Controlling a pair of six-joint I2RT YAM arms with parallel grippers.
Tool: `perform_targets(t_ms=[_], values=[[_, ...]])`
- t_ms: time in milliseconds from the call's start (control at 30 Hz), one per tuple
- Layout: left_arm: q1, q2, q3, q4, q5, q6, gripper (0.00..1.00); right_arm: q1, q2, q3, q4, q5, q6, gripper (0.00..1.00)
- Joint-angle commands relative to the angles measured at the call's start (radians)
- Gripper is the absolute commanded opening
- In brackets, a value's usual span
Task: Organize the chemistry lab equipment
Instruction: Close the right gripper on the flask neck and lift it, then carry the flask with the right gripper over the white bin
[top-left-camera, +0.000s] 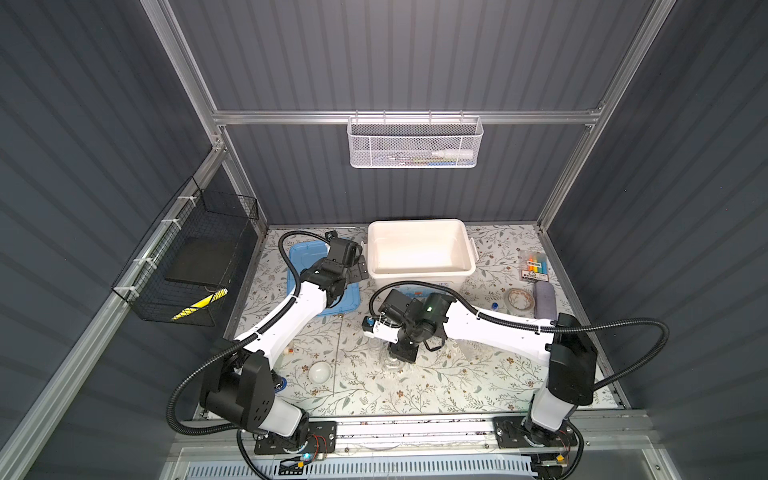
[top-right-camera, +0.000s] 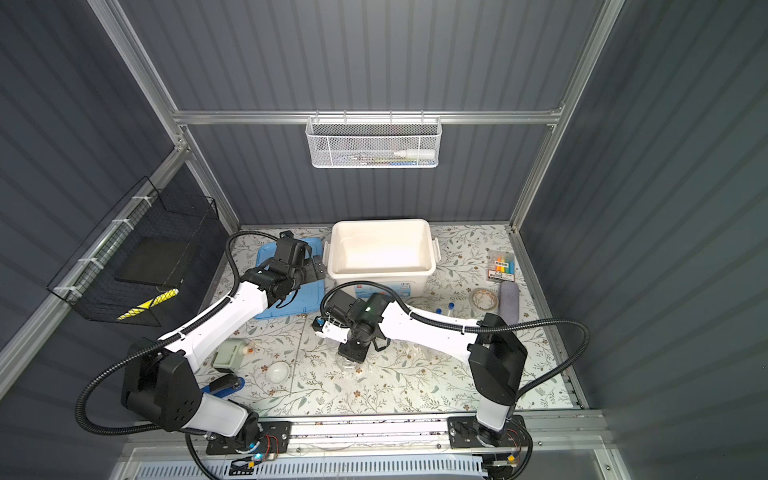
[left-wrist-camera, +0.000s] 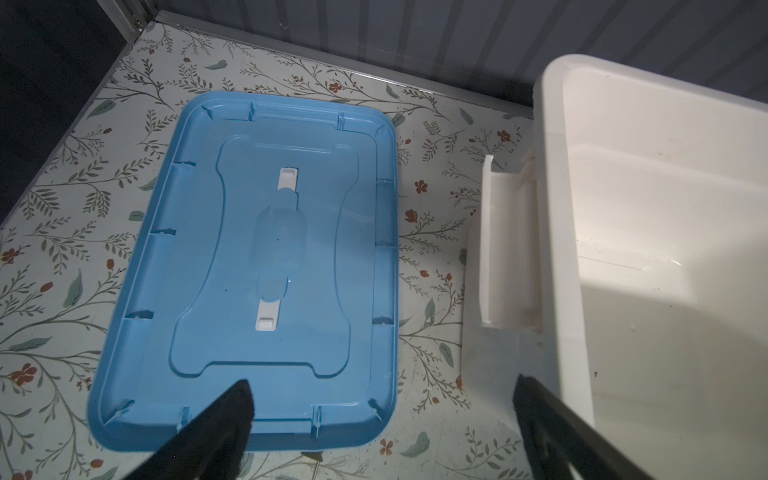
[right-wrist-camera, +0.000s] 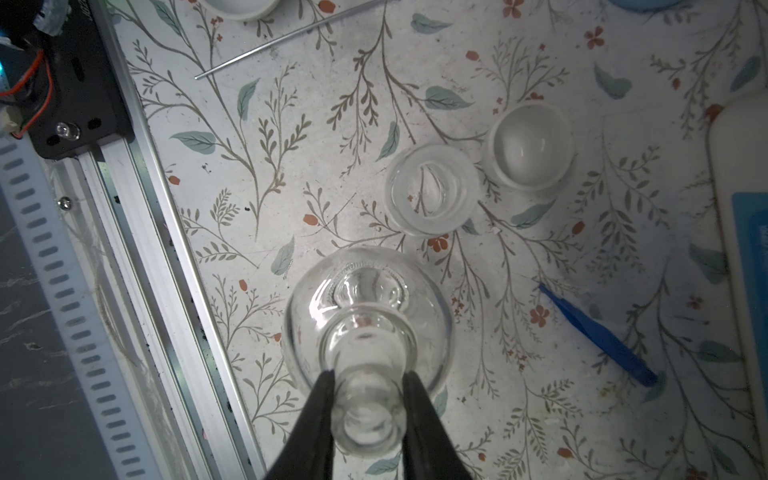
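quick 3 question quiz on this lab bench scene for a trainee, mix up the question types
1. True or false: the right pincer grips the clear flask by its neck.
2. Where is the blue lid relative to the white bin? A on top of it, B beside it, C inside it.
3. One word: is the left pincer open or shut?

Key: 1 true; 2 B; 3 open.
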Motion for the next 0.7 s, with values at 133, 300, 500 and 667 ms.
perform_targets(t_ms=[133,300,500,667], values=[[0.007,-0.030,-0.014,0.018,0.015,-0.008,1.00,0.006,-0.045,0.074,-0.057,0.027,0.000,0.16],[0.007,-0.031,-0.016,0.023,0.020,0.000,1.00,0.004,-0.062,0.111,-0.086,0.045,-0.008,0.16],[0.007,-0.032,-0.033,0.065,0.063,0.002,1.00,-0.015,-0.094,0.157,-0.101,0.047,-0.012,0.16],[0.007,-0.018,-0.027,0.081,0.098,0.006,1.00,-0.031,-0.099,0.224,-0.137,0.044,-0.023,0.16]])
